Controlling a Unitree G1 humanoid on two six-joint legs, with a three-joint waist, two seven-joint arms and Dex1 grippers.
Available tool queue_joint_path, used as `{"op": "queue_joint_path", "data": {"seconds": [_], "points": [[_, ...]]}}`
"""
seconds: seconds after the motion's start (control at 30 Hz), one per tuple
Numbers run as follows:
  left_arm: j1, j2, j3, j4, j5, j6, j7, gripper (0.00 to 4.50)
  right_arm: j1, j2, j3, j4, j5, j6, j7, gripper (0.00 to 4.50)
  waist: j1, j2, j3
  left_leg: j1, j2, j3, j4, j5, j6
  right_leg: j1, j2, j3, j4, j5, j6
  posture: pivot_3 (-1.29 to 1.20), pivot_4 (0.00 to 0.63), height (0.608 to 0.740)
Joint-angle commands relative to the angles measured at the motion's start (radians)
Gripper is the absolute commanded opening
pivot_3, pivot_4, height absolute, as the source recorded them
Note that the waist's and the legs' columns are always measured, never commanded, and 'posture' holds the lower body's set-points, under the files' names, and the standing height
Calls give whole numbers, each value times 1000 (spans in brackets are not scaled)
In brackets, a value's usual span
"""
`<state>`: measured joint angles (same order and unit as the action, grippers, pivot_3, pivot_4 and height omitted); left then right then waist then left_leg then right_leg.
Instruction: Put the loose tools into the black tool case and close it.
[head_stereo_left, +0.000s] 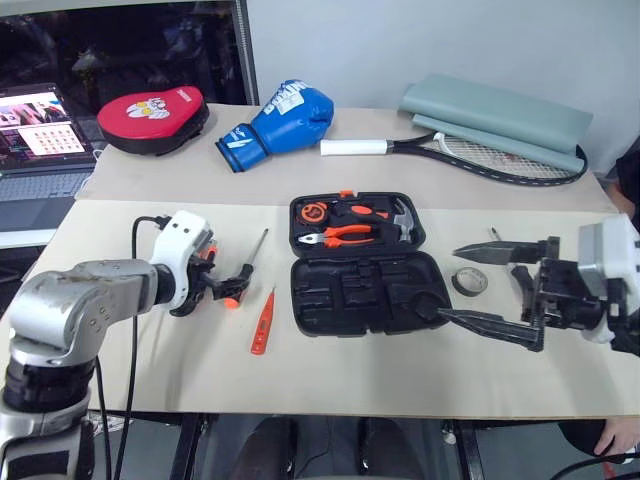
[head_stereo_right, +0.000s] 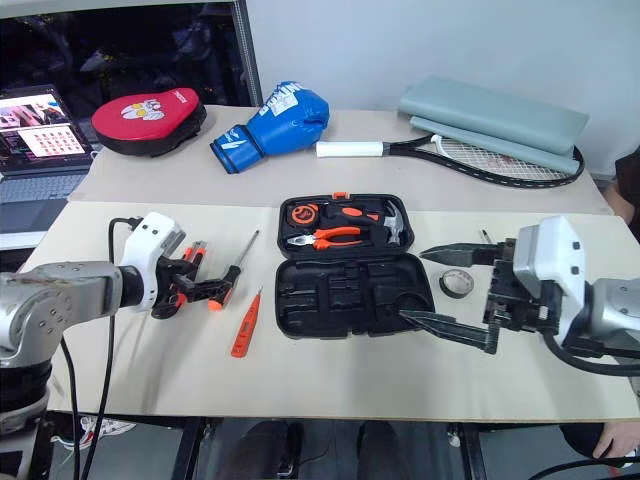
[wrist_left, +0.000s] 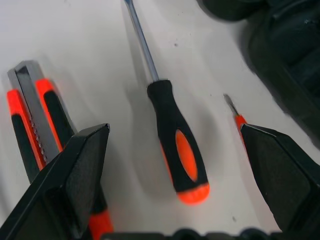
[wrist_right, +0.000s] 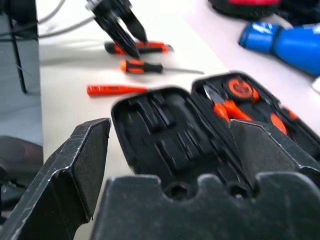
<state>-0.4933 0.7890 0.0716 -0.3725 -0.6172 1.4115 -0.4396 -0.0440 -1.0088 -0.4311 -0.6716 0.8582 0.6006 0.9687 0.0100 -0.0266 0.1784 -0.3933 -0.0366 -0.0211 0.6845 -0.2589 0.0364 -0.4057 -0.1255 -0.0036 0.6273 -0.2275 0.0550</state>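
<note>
The left gripper (head_stereo_right: 205, 289) is held low over the table (head_stereo_left: 330, 375), angled downward toward the robot's right, with its two black fingers spread wide and nothing between them. In the left wrist view, an orange-and-black-handled screwdriver (wrist_left: 177, 150) is seen lying between the spread fingers, the utility knife (wrist_left: 35, 117) beside one finger and the tip of the thin red tester pen (wrist_left: 235, 112) beside the other. In the head views the screwdriver (head_stereo_left: 250, 262) is laid with its shaft pointing away from the robot, and the tester pen (head_stereo_left: 262, 322) lies just nearer, between the left gripper and the case.

The right gripper (head_stereo_left: 470, 285) is held nearly level, pointing toward the robot's left, fingers likewise spread wide and empty. One fingertip reaches over the near right corner of the black tool case (head_stereo_left: 365, 290); whether it touches cannot be told. The small roll of dark tape (head_stereo_left: 468, 281) is seen between the two right fingers in the head views, resting on the table just right of the case. A thin dark tool tip shows beyond the upper right finger.

The case lies open at the table's middle; its far half holds pliers (head_stereo_left: 345, 234), a tape measure and a hammer, its near half shows bare recesses.

Beyond lie a blue boxing glove (head_stereo_left: 280, 125) with white lettering too small to read, a red-and-black punch pad (head_stereo_left: 150, 115) with a printed patch, and a tennis racket (head_stereo_left: 480, 152).
</note>
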Motion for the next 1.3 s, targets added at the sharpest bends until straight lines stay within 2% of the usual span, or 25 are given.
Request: {"op": "queue_joint_path", "data": {"seconds": [0.03, 0.1, 0.2, 0.33, 0.37, 0.4, 0.63, 0.67, 0.8, 0.9, 1.03, 1.1, 1.23, 1.3], "points": [[-85, -14, -83, 72, 60, 50, 41, 4500, -48, 21, 43, -84, 55, 16, -69, 4421, 1, 0, 0, 0, 0, 0, 0, 0, 0, -1, 0, 0, 0, 0, 0, 0, 150, 736], [-137, -36, -126, 139, 94, 51, 59, 4500, -67, 33, 56, -108, 76, 22, -101, 4421, 3, 0, 0, -1, 0, -1, 0, 0, 0, 0, 0, 0, 0, 0, 0, 0, 150, 736], [-201, -86, -153, 179, 70, 86, 24, 4500, -88, 41, 63, -121, 98, 30, -137, 4421, 3, -3, 2, -1, -1, -1, 0, 1, 0, 0, 0, -1, 0, 0, 0, 0, 150, 736], [-216, -81, -201, 201, 81, 106, 1, 4500, -97, 45, 70, -132, 106, 29, -170, 4421, 1, -4, 2, -2, -1, -1, 0, 0, 0, -2, 0, -1, 0, 0, 0, 0, 150, 736], [-216, -75, -210, 206, 77, 117, -12, 3973, -101, 47, 73, -136, 112, 29, -180, 4500, -1, -4, 2, -3, -1, -1, 0, 0, 0, -3, 0, -1, 0, 0, 0, 0, 150, 736], [-214, -64, -221, 204, 71, 124, -27, 3734, -105, 48, 75, -140, 119, 30, -189, 4500, -2, -4, 2, -4, -1, -1, 0, 1, 0, -4, 0, 0, 1, 0, 0, 0, 150, 736], [-184, -14, -262, 193, 87, 110, -63, 1091, -117, 48, 71, -142, 157, 36, -240, 4500, -1, -4, 2, -6, -1, -1, 0, 2, -2, -7, 0, 1, 3, 1, -1, 0, 150, 736], [-183, -12, -265, 194, 90, 106, -65, 891, -115, 45, 69, -142, 158, 36, -242, 4500, -1, -4, 2, -6, -1, -1, 0, 2, -2, -7, 0, 1, 3, 1, -1, 0, 150, 736], [-201, -8, -278, 229, 114, 43, -87, 818, -100, 32, 47, -138, 165, 43, -240, 4500, 0, -4, 2, -5, -1, -1, 0, 2, -1, -7, 0, 1, 3, 1, -1, 0, 150, 736], [-233, 33, -323, 254, 147, -62, -155, 818, -87, 27, 40, -135, 161, 42, -234, 4500, 2, -4, 2, -5, -1, -1, 0, 2, -1, -7, 0, 1, 3, 1, -1, 0, 150, 736], [-335, 126, -458, 363, 272, -411, -401, 818, -70, 25, 29, -128, 160, 42, -222, 4500, 3, -4, 2, -5, -1, -1, 0, 4, -1, -7, 0, 0, 3, 2, -2, 0, 150, 736], [-404, 141, -517, 441, 337, -582, -542, 818, -59, 23, 21, -120, 159, 42, -213, 4500, 2, -4, 2, -7, -1, 0, 0, 4, -1, -8, 0, 0, 3, 2, -3, 0, 150, 736], [-596, 71, -600, 652, 455, -875, -784, 818, -30, 20, -1, -110, 149, 44, -205, 4500, 24, -5, 2, -17, -3, -1, 5, 4, 0, -14, 0, -4, 3, 3, -2, 0, 150, 736], [-680, 7, -622, 740, 490, -936, -862, 818, -16, 17, -12, -116, 156, 49, -209, 4500, 27, -4, 2, -24, -2, -2, 12, 3, 2, -16, 0, -8, 2, 3, 0, 0, 150, 736]]}}
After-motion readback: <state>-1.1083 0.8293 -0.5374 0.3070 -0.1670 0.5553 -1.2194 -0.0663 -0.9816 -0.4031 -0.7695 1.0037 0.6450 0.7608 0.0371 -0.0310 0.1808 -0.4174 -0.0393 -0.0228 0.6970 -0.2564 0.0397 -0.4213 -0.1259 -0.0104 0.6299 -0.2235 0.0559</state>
